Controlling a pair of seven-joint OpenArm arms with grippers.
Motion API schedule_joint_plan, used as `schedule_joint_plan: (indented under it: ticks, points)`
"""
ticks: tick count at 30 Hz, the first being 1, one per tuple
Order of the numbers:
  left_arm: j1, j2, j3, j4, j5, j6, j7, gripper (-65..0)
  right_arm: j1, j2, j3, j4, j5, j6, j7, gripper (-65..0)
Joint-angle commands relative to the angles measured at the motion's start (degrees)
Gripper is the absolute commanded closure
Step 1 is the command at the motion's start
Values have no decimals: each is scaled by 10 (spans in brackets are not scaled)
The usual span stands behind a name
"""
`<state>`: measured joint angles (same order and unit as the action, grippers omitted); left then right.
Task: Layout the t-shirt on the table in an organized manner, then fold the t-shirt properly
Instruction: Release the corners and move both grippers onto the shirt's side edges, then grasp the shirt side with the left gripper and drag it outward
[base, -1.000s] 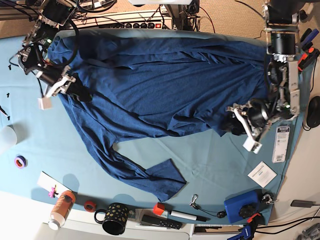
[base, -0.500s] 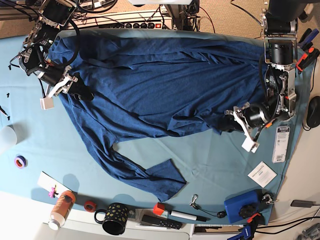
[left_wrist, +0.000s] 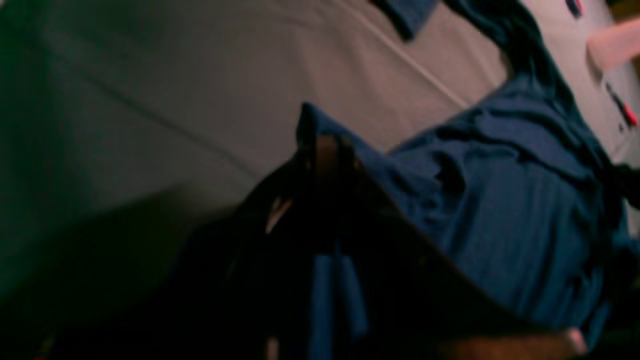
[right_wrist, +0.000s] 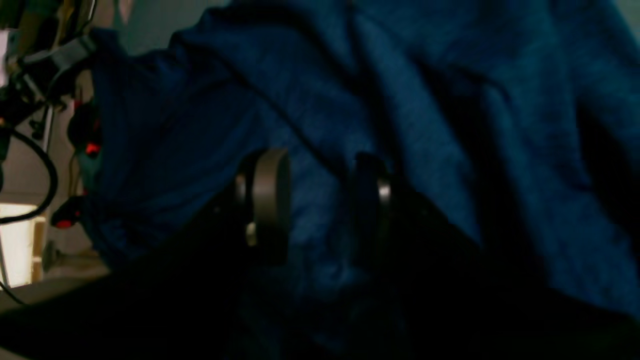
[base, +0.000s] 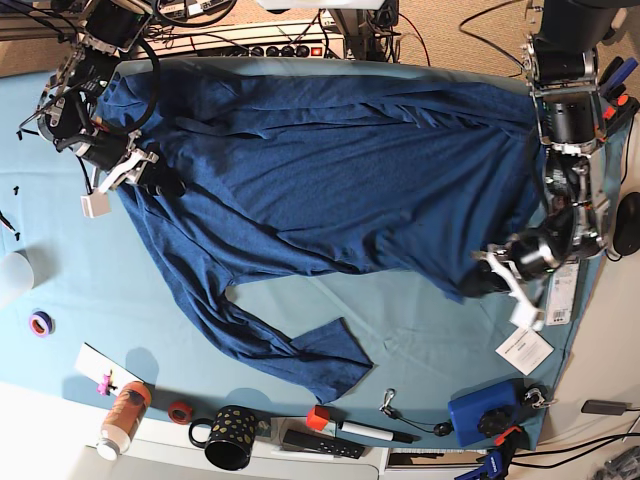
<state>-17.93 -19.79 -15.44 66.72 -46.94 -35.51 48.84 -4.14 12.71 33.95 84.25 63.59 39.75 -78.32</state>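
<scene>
The dark navy t-shirt (base: 320, 170) lies spread across the back half of the light teal table (base: 420, 320), with one sleeve trailing toward the front (base: 320, 365). My left gripper (base: 487, 281), at the right, is shut on a corner of the shirt; in the left wrist view (left_wrist: 325, 150) the fabric edge is pinched above the tablecloth (left_wrist: 200, 90). My right gripper (base: 160, 184), at the left, is part open above the shirt's edge. In the right wrist view (right_wrist: 320, 200) bunched fabric (right_wrist: 450, 100) lies below its fingers (right_wrist: 267, 200).
Along the front edge stand an orange bottle (base: 124, 415), a red tape ring (base: 179, 411), a black mug (base: 228, 437), a marker (base: 365, 431) and a blue box (base: 482, 413). A white card (base: 524, 348) lies front right, a purple tape roll (base: 41, 323) at left.
My left gripper has moved toward the front right, pulling the shirt's corner out with it. My right gripper has shifted slightly toward the back, still part open.
</scene>
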Motion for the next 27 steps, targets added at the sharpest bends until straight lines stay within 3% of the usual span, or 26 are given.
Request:
schedule_joint_plan:
  ticks: [1,5,10,12,13,14,16,17,21,27]
  points:
    - [-13,-7,-17,9,-11,-4,-11,0,6,11,3,7,10,3,17,-219]
    - [-9,-14,-60,9,-12,-3,-3,0,6,7,3,8,8,3,21,-219]
    - [0,-31,-62,9,-13,-4,1,0,6,-22,3,7,-4,3,23,-219]
    - [0,-31,-62,9,-16,-20,12,0,6,-32,3,7,-26,3,32,-219]
    - [0,-31,-61,9,-15,-33,15,-30,6,-37,3,7,-36,3,36,-219]
    - [0,-33,-61,9,-15,-34,17,-131,6,-41,2,7,-41,3,38,-219]
    - [0,-38,-61,9,-12,-14,17,-298,6,-48,2,7,-42,3,40,-219]
    - [0,-42,-61,9,-12,1,16,-328,6,-50,2,7,-42,3,40,-219]
    - [0,-60,-61,9,23,12,-12,-330,6,-51,2,7,-50,3,40,-219]
    - [0,-62,-61,9,19,12,-13,-327,6,-51,2,7,-49,3,50,-219]
